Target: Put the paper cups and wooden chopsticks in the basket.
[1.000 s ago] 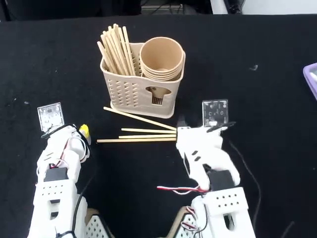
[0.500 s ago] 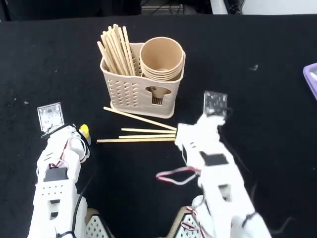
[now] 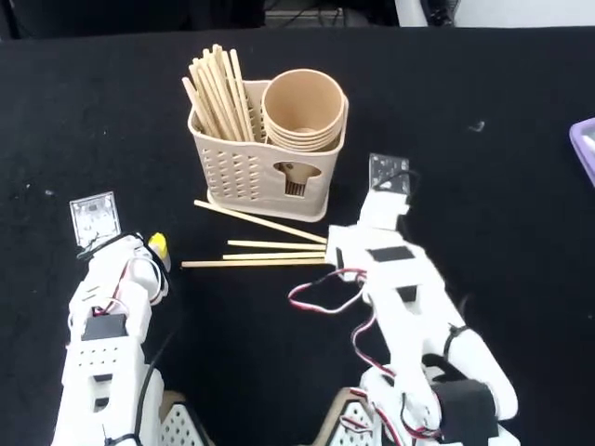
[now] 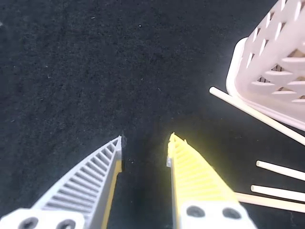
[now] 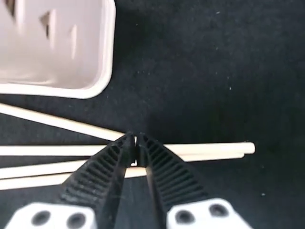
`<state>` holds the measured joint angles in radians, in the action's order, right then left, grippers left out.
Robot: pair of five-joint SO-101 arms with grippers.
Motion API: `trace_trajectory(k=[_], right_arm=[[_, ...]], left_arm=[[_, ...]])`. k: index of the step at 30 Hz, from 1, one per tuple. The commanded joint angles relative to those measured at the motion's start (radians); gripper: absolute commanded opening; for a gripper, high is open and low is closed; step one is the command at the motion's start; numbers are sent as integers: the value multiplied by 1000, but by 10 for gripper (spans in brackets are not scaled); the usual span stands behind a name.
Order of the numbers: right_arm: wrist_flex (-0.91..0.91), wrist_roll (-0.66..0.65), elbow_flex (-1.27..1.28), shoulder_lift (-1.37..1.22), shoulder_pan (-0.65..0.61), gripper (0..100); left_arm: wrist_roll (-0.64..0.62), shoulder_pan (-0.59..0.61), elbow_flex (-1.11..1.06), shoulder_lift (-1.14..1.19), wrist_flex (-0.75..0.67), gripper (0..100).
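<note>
The beige basket (image 3: 265, 172) stands at the middle back of the black table. Its one compartment holds a bundle of wooden chopsticks (image 3: 218, 93), the other a stack of paper cups (image 3: 302, 107). Several loose chopsticks (image 3: 270, 253) lie flat in front of the basket. My right gripper (image 3: 332, 254) is at their right ends. In the right wrist view its black fingers (image 5: 135, 141) are shut, tips down over the loose chopsticks (image 5: 205, 149), near the basket's corner (image 5: 57, 47). My left gripper (image 3: 155, 247) rests open and holds nothing (image 4: 145, 140), left of the chopsticks (image 4: 257, 114).
A purple object (image 3: 584, 149) sits at the table's right edge. The basket's wall (image 4: 276, 71) is ahead and to the right of the left gripper. Bare black cloth lies to the left and to the right of the basket.
The right arm has lowered toward the chopsticks, while its gripper stayed at their right ends. The left arm has not moved.
</note>
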<state>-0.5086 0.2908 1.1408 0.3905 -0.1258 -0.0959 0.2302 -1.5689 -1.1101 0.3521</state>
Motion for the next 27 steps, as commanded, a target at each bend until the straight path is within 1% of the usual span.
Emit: trace_trajectory(k=[1, 3, 7, 12, 18, 23, 27], right_arm=[[-110, 3, -99, -1, 12, 15], [-141, 2, -125, -1, 14, 15], [-143, 2, -142, -1, 11, 15], [-86, 9, -143, -10, 11, 15], [-77, 11, -211, -179, 14, 13], [-222, 9, -315, -275, 14, 12], [-235, 8, -303, -282, 20, 12]], left_arm=[[-3, 8, 10, -12, -15, 163], [-3, 8, 10, -12, -15, 163], [-3, 10, 10, -12, -15, 163], [-3, 10, 8, -12, -15, 163], [-3, 10, 8, -12, -15, 163], [-3, 10, 8, -12, -15, 163], [-3, 10, 10, -12, -15, 163]])
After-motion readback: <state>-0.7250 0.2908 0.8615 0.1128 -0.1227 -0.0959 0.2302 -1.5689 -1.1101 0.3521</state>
